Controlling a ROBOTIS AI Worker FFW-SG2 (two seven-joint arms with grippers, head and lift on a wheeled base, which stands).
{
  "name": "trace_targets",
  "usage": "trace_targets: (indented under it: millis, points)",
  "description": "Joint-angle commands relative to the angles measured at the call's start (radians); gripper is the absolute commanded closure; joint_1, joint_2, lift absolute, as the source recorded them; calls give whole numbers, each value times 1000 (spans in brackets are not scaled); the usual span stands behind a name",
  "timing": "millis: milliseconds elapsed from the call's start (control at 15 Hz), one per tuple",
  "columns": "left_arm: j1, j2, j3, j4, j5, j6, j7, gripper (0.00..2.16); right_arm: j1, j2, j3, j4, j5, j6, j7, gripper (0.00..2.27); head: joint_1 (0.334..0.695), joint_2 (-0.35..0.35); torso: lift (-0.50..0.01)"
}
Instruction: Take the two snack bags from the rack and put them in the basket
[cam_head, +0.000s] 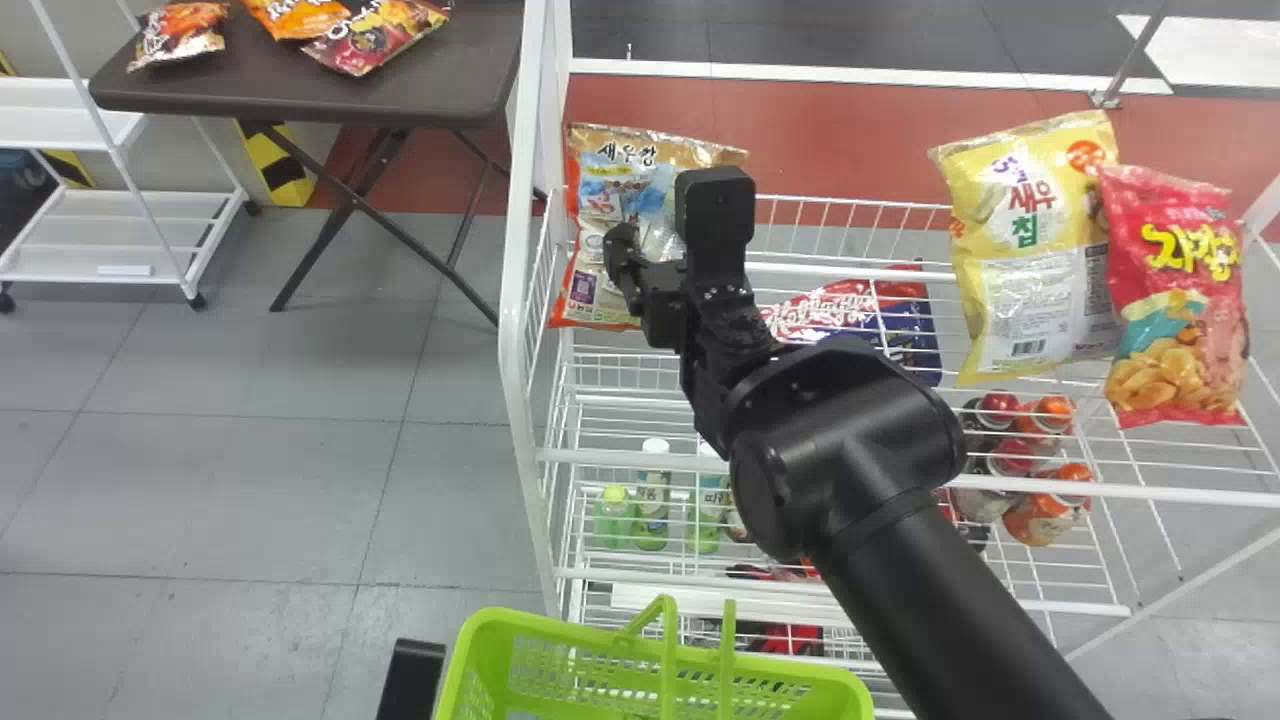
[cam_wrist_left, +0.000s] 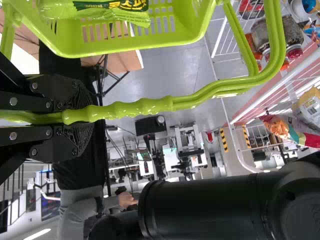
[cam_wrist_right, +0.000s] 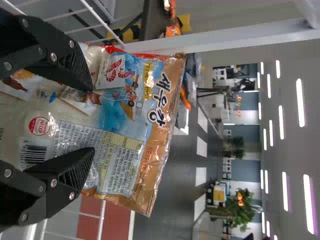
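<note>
Right gripper (cam_wrist_right: 93, 119) spread at the tan-and-orange shrimp snack bag (cam_head: 590, 200), left end of the wire rack (cam_head: 514, 300); left gripper (cam_wrist_left: 85, 115) clamps the handle (cam_wrist_left: 145, 107) of the lime basket (cam_head: 560, 629), green snack bag (cam_wrist_left: 127, 18) inside. Likely the second pick: next, pinch firmly, then lift clear
</note>
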Motion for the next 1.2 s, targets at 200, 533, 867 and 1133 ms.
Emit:
trace_targets:
  millis: [200, 533, 867, 1133]
  points:
    - [-8, -2, -1, 5, 0, 0, 7, 1872, 91, 1, -13, -133, 9, -36, -10, 2246, 695, -17, -11]
    - [-11, -2, 4, 5, 0, 0, 7, 1872, 158, 1, -47, -245, 7, -45, -12, 2246, 695, -25, -11]
    - [-11, -3, 18, 0, 8, 0, 4, 1872, 348, -160, -127, -656, -52, 201, -24, 2246, 695, -55, -11]
    - [-13, -6, 19, 0, 8, -6, 2, 1872, 536, -275, -291, -969, -147, 434, -52, 2246, 695, -184, -11]
